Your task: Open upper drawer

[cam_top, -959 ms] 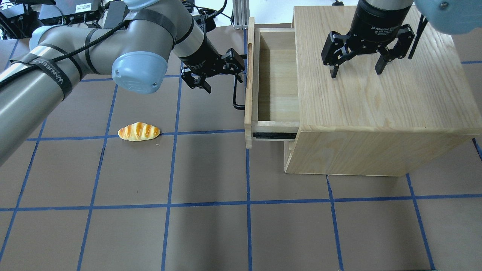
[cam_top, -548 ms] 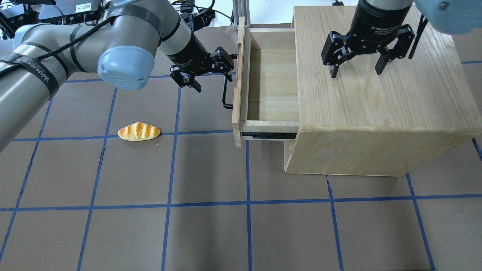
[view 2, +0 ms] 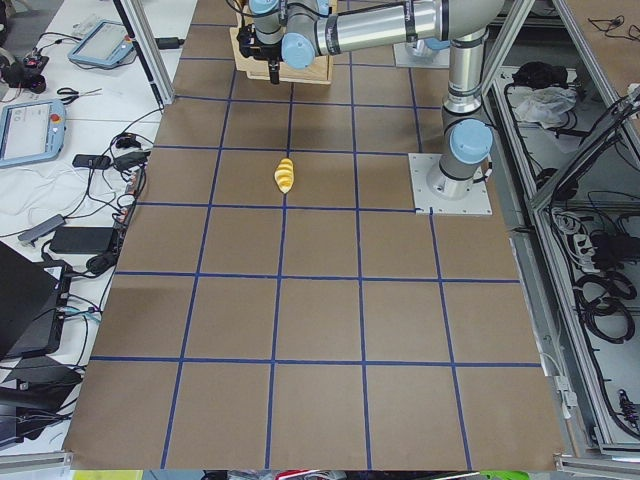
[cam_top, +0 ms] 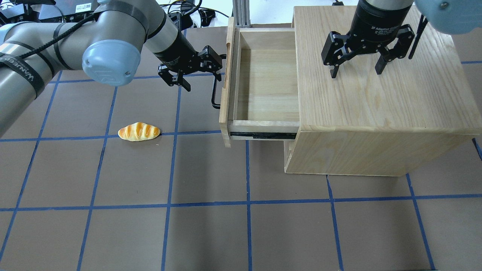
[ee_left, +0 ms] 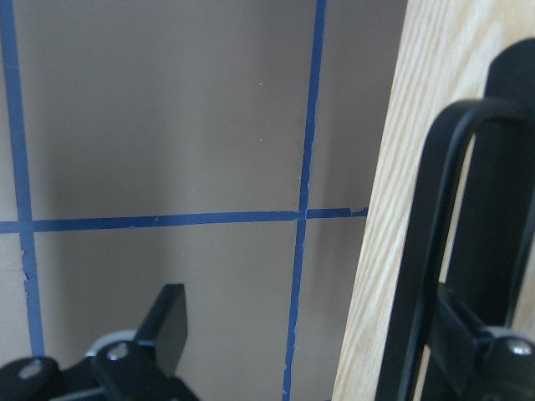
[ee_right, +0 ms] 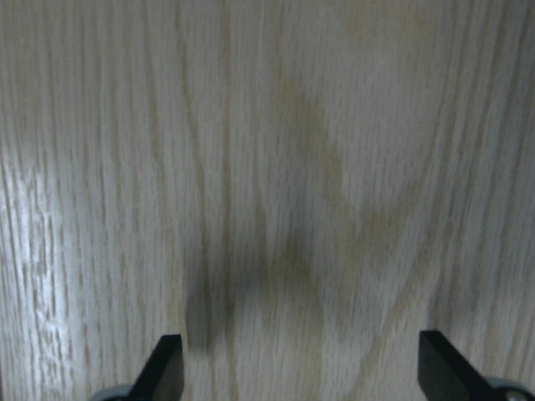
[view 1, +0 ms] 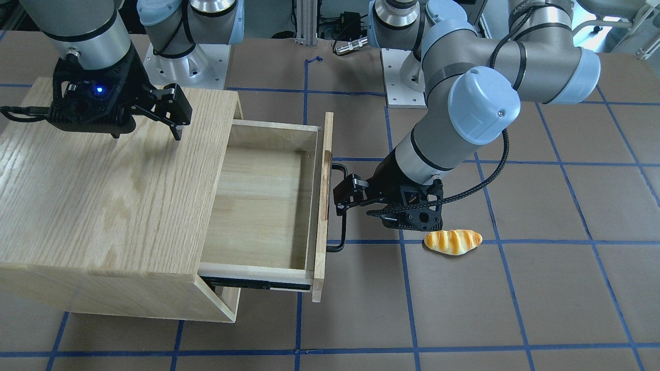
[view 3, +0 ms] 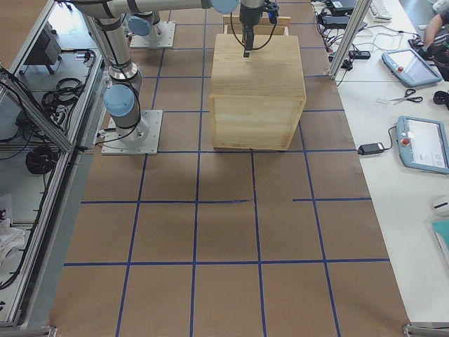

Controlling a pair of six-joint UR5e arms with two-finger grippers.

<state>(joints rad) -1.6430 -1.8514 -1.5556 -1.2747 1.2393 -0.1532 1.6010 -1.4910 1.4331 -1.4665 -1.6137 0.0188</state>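
Hooking the drawer (cam_top: pixel 263 75) handle (cam_top: pixel 213 96), the left gripper (cam_top: pixel 201 79) is open; the right gripper (cam_top: pixel 356 73) hangs open over the cabinet (cam_top: pixel 395 109).

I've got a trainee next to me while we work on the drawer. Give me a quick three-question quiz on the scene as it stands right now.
1. Which gripper is over the cabinet, and which has a finger hooked behind the black handle?
2. True or false: the upper drawer is fully shut.
3. The bread roll lies: A in the upper drawer; B on the table; C on the cabinet.

Key:
1. The right gripper is over the cabinet; the left gripper is at the handle.
2. False: it is pulled well out.
3. B.
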